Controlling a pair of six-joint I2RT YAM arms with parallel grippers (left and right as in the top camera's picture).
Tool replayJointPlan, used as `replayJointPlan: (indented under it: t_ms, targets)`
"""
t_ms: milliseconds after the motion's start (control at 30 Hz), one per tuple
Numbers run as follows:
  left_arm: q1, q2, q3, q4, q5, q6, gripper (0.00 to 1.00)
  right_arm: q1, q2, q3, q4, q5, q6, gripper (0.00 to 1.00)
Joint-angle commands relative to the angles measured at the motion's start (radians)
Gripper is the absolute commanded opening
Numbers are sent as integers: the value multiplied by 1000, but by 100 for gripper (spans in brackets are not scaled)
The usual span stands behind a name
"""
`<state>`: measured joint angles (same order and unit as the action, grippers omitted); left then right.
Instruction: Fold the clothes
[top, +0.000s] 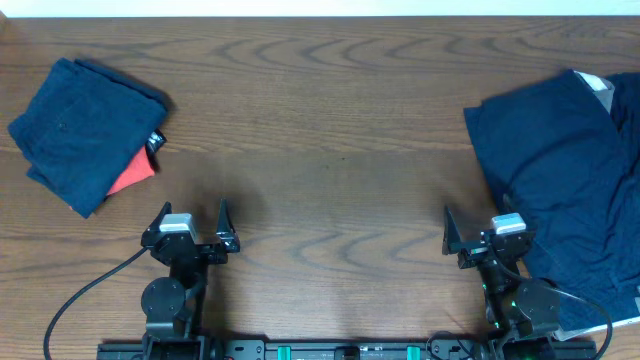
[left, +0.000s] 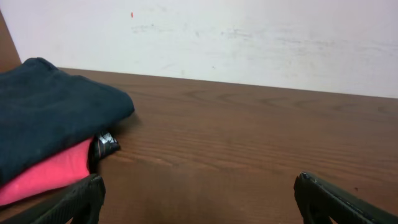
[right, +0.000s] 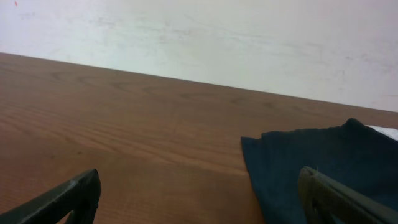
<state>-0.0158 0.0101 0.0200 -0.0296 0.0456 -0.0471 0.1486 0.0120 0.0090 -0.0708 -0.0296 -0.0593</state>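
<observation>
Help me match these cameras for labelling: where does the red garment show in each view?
Overhead: red garment at the left, peeking from under the folded navy piece.
Left wrist: lower left, under the same navy piece.
Right wrist: not in it.
Shared landmark: the wooden table, in all three views.

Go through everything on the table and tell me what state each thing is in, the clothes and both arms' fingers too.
left navy garment: folded, lying on top of a red garment.
red garment: mostly covered, one corner showing.
right navy garment: not folded, spread out and rumpled.
left gripper: fingers open, holding nothing.
right gripper: fingers open, holding nothing.
</observation>
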Motion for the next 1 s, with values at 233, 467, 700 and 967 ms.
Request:
replayJointPlan:
  t_ms: [233,467,700,967]
  targets:
    - [5,-6,-16,-37,-19,21,98,10,-6,-3,-2,3,-9,99]
    - [5,-6,-16,-37,-19,21,98,10,-6,-3,-2,3,-9,99]
    - [5,-6,-16,-37,-19,21,98,10,-6,-3,-2,2,-9,99]
    - [5,-6,-16,-37,-19,20,98,10,-6,-3,-1,-4,21,99]
